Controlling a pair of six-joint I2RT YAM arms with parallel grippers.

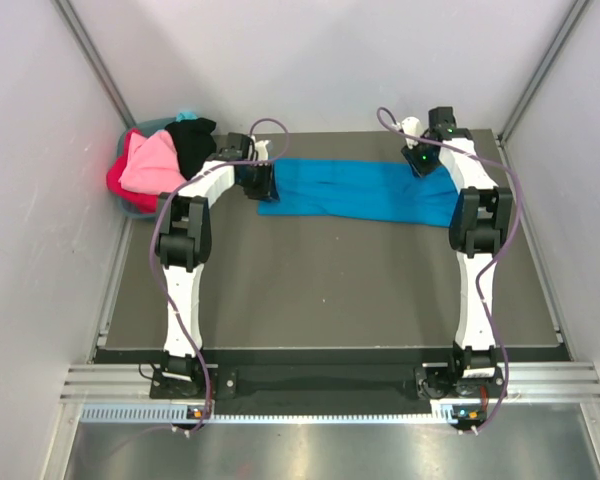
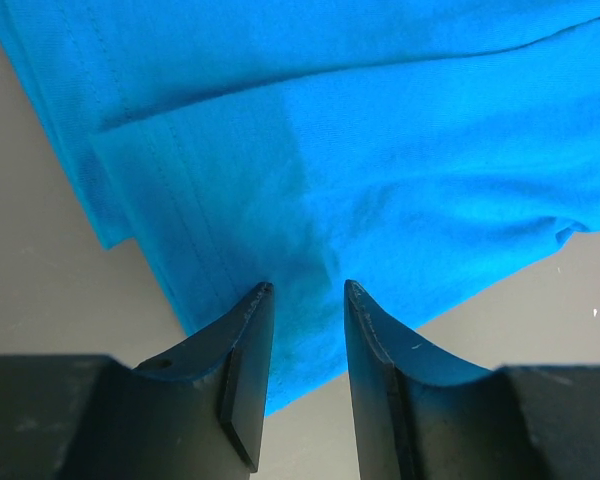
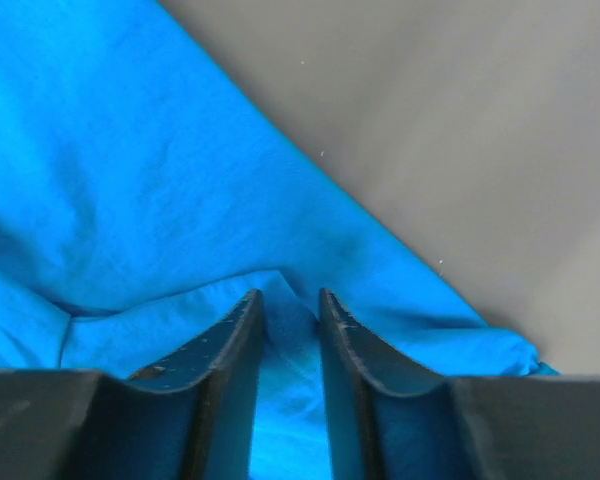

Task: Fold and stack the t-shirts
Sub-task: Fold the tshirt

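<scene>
A bright blue t-shirt (image 1: 360,192) lies folded into a long strip across the far part of the table. My left gripper (image 1: 262,185) is at its left end. In the left wrist view that gripper (image 2: 305,290) is open, its fingers straddling a flat corner of the blue cloth (image 2: 380,150). My right gripper (image 1: 420,160) is at the strip's right end. In the right wrist view it (image 3: 290,297) is closing on a raised ridge of the blue cloth (image 3: 130,150) bunched between its tips.
At the back left a teal basket (image 1: 137,210) holds a pink shirt (image 1: 150,165), a red one (image 1: 120,180) and a black one (image 1: 192,140). White walls close in both sides. The dark table (image 1: 330,290) stretches towards the arm bases.
</scene>
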